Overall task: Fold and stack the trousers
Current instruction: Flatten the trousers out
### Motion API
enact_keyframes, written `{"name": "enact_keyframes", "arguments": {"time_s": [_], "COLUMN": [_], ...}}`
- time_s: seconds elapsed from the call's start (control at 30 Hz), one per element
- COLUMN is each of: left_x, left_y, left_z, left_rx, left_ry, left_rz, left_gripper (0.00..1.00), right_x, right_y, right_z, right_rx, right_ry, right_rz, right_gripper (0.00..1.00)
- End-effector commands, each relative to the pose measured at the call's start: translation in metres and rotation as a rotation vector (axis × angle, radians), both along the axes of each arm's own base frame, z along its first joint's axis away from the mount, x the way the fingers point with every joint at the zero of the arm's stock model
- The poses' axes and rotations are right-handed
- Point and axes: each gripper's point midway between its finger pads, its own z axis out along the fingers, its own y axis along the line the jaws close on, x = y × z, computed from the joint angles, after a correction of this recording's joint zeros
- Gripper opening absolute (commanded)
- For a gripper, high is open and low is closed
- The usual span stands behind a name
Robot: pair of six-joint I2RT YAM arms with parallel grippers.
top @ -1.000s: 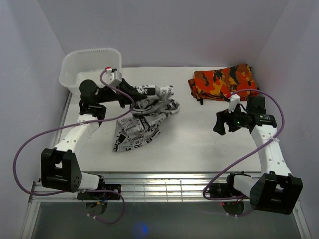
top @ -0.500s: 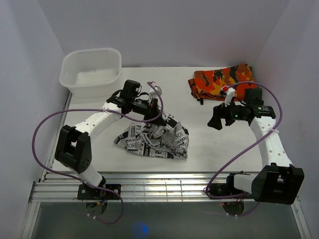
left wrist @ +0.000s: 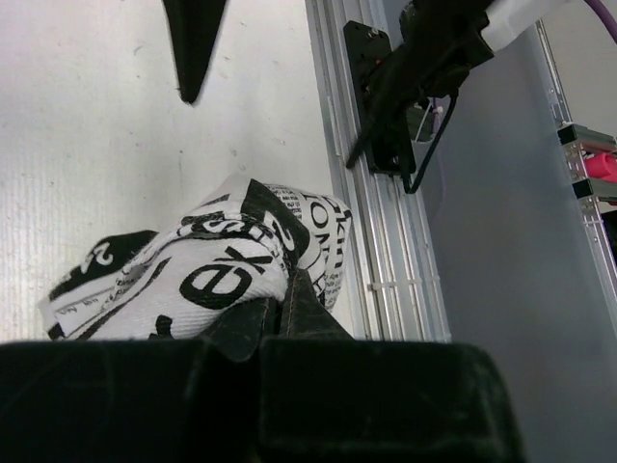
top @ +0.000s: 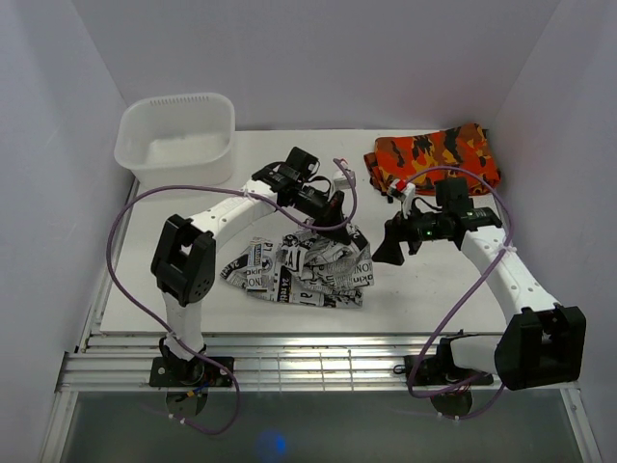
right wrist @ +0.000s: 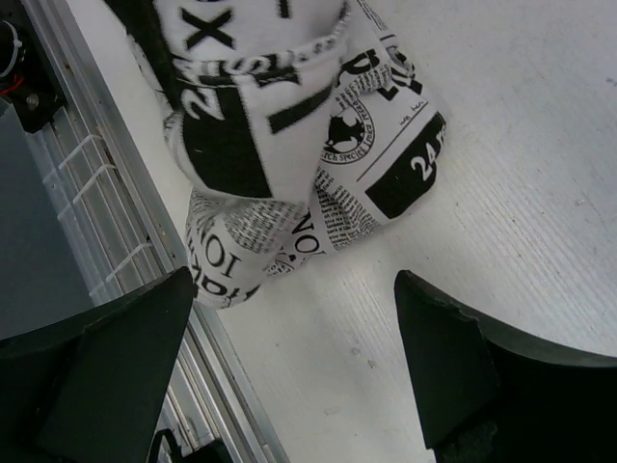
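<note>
Trousers (top: 304,270) lie crumpled on the table (top: 434,289), toward the near left of the camo garment (top: 434,154) and well apart from it. Left gripper (top: 335,213) has its jaws clamped on a fold at the garment-side edge. Right gripper (top: 388,253) hangs between garment and heap, jaws wide apart.

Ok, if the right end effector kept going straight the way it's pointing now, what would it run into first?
Most likely the trousers: the wrist view shows their bunched corner just ahead of the open right end effector. Depth is unclear, so it could touch the table beside them first.
</note>
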Motion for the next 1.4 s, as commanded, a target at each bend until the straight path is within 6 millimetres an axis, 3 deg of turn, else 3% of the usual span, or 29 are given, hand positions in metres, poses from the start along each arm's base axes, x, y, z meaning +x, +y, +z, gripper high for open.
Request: {"name": "enact_keyframes", "arguments": {"time_s": [0.0,0.1,0.3,0.43,0.47,0.5,0.53,0.57,0.6,0.63,0.67,0.7,0.73,0.77,0.8,0.83,0.9,0.97,1.03,1.13,1.2,1.23,1.27,1.33,1.37], "left_x": [0.004,0.001,-0.010,-0.018,-0.018,-0.016,-0.014,-0.001,0.007,0.017,0.041,0.053,0.060,0.080,0.081,0.083,0.071,0.058,0.056,0.056,0.056,0.067,0.061,0.065,0.070], "left_y": [-0.013,-0.018,-0.021,-0.021,-0.020,-0.018,-0.014,-0.004,0.006,0.019,0.053,0.076,0.098,0.138,0.157,0.171,0.195,0.203,0.205,0.197,0.176,0.172,0.153,0.138,0.130], "left_z": [0.031,0.036,0.034,0.043,0.045,0.046,0.048,0.060,0.067,0.067,0.093,0.099,0.096,0.092,0.094,0.080,0.038,-0.003,-0.030,-0.054,-0.058,-0.065,-0.071,-0.080,-0.096], "left_rx": [-0.087,-0.105,-0.124,-0.144,-0.140,-0.127,-0.120,-0.127,-0.109,-0.093,-0.134,-0.139,-0.126,-0.081,-0.048,0.012,0.178,0.258,0.302,0.321,0.320,0.355,0.379,0.418,0.476], "left_ry": [-0.020,-0.036,-0.036,-0.031,-0.031,-0.022,-0.017,-0.048,-0.021,-0.011,-0.061,-0.054,-0.036,-0.054,-0.105,-0.194,-0.152,-0.090,-0.040,-0.031,-0.095,-0.157,-0.196,-0.263,-0.294], "left_rz": [-0.053,-0.069,-0.108,-0.130,-0.122,-0.103,-0.081,-0.022,0.043,0.109,0.218,0.291,0.360,0.491,0.538,0.540,0.580,0.573,0.556,0.509,0.454,0.463,0.417,0.391,0.392], "left_gripper": [0.00,0.00,0.00,0.01,0.04,0.19,0.31,0.40,0.52,0.56,0.62,0.73,0.78,0.82,0.84,0.84,0.84,0.85,0.88,0.91,0.92,0.93,0.93,0.93,0.93], "right_x": [-0.007,-0.002,0.000,0.013,0.015,0.020,0.023,0.027,0.033,0.035,0.047,0.049,0.052,0.054,0.054,0.053,0.042,0.035,0.034,0.032,0.029,0.027,0.026,0.025,0.025], "right_y": [0.023,0.030,0.057,0.060,0.060,0.061,0.061,0.059,0.050,0.042,0.019,0.004,-0.011,-0.036,-0.052,-0.061,-0.070,-0.075,-0.087,-0.103,-0.106,-0.109,-0.111,-0.113,-0.114], "right_z": [0.008,-0.006,-0.013,-0.021,-0.020,-0.013,-0.011,-0.008,0.003,0.008,0.012,0.022,0.026,0.024,0.027,0.025,0.015,0.000,-0.013,-0.018,-0.017,-0.018,-0.018,-0.014,-0.012], "right_rx": [0.091,0.086,0.137,0.114,0.113,0.118,0.112,0.098,0.097,0.108,0.110,0.111,0.102,0.068,0.045,0.016,-0.028,-0.072,-0.145,-0.223,-0.244,-0.266,-0.274,-0.285,-0.287], "right_ry": [-0.035,-0.018,0.003,-0.010,-0.012,-0.029,-0.042,-0.054,-0.084,-0.083,-0.096,-0.130,-0.149,-0.162,-0.189,-0.193,-0.166,-0.127,-0.109,-0.122,-0.128,-0.120,-0.121,-0.132,-0.140], "right_rz": [0.058,0.051,0.088,0.062,0.060,0.057,0.052,0.034,0.002,-0.022,-0.102,-0.140,-0.179,-0.231,-0.268,-0.285,-0.280,-0.287,-0.321,-0.367,-0.372,-0.378,-0.383,-0.386,-0.390], "right_gripper": [0.90,0.90,0.90,0.91,0.77,0.60,0.18,0.08,0.08,0.08,0.08,0.08,0.08,0.08,0.08,0.08,0.08,0.08,0.08,0.08,0.08,0.08,0.08,0.08,0.08]}}
